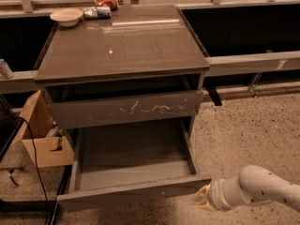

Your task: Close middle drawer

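Note:
The middle drawer (133, 191) stands pulled far out of the grey-brown cabinet. Its plain flat front faces me low in the camera view, and its bare inner tray (133, 151) holds nothing. My gripper (201, 198), on the end of the white arm (255, 191), comes in from the lower right. It sits close to the right end of the drawer front, just outside that corner and at about its height. Whether it touches the front I cannot make out.
Above the open drawer is a drawer front with white scratches (126, 109). The cabinet top (122, 46) carries a white bowl (66, 16) and snack packets (101, 6) at its far edge. A cardboard box (42, 135) and a black cable (35, 163) lie at the left. Speckled floor spreads right.

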`<state>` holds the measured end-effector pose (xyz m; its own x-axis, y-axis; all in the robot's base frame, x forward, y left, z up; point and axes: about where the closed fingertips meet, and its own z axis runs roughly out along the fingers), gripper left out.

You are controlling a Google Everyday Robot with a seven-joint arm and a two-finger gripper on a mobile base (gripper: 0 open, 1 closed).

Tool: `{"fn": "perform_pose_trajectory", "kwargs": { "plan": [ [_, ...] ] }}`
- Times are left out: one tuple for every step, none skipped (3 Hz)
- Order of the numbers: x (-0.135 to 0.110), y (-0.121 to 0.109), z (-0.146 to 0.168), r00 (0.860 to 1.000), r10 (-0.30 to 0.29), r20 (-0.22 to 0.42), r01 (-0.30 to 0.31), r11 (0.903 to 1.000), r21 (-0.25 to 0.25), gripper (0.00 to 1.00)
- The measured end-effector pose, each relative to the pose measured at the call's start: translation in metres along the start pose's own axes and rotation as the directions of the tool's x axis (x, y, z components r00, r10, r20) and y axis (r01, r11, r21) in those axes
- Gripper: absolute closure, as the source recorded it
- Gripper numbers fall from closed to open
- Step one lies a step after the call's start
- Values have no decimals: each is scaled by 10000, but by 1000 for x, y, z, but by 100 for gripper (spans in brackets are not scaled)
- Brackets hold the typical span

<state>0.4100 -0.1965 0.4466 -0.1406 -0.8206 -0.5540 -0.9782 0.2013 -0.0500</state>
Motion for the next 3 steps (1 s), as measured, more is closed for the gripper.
{"fn": "perform_pose_trajectory", "kwargs": {
  "plan": [
    [-5, 5, 23, 9987, -491, 127, 497, 9976, -487, 100],
    [-20, 8, 45, 9913, -1213, 512, 1253, 9886, -830, 100],
    [-34, 8, 57, 9825, -1683, 797, 1748, 9810, -837, 100]
  ]
}}
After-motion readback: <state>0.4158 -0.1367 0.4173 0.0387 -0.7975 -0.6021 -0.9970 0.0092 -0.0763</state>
